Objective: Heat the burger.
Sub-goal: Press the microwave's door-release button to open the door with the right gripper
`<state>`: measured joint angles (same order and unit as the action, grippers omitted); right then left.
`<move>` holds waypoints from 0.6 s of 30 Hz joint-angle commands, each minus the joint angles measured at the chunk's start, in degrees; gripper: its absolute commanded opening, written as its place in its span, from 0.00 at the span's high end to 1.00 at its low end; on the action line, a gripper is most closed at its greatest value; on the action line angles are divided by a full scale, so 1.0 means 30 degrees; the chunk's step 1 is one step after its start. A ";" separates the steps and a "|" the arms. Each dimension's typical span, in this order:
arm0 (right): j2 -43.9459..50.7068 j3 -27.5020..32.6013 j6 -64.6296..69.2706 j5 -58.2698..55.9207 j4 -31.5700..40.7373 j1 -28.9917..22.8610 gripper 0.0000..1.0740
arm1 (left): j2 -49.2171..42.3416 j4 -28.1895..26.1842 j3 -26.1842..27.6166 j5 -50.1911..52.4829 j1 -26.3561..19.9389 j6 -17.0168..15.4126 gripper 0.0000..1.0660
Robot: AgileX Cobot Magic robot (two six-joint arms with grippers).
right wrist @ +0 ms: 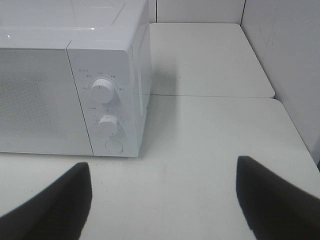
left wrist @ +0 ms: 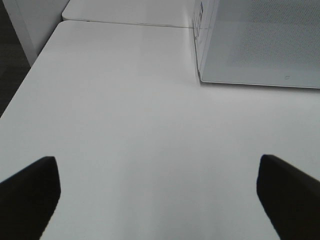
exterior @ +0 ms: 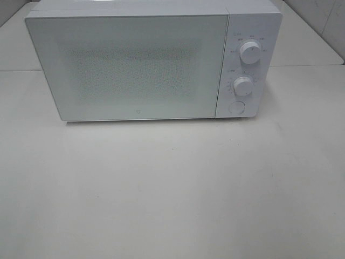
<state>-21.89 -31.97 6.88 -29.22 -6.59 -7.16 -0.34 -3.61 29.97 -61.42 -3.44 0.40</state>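
Note:
The burger is out of view in every frame. A white microwave stands at the back of the white table with its door shut; only an even pale grey shows through the door's dotted window. Neither arm shows in the high view. My left gripper is open over bare table, off the microwave's left front corner, with nothing between its dark fingers. My right gripper is open too, facing the microwave's control panel from the right front, holding nothing.
The control panel carries two round knobs and a round button. In the right wrist view the upper knob sits above the button. A wall rises along the table's right side.

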 commanded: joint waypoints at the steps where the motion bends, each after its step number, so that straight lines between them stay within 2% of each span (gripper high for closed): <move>1: -0.1547 -0.0153 -0.0095 0.1853 -0.0134 0.0115 0.30 | -0.0267 -0.0076 -0.0038 0.0134 -0.0076 0.0057 0.06; 8: -0.5462 -0.0153 0.0153 0.5138 -0.0325 0.0115 0.30 | -0.0267 -0.0076 -0.0038 0.0134 -0.0076 0.0057 0.06; 18: -0.9511 -0.0153 0.0153 0.8976 -0.0306 0.0115 0.32 | -0.0267 -0.0076 -0.0038 0.0134 -0.0076 0.0057 0.06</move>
<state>-50.08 -32.03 6.99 -4.18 -7.16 -7.16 -0.34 -3.61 29.97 -61.42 -3.44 0.40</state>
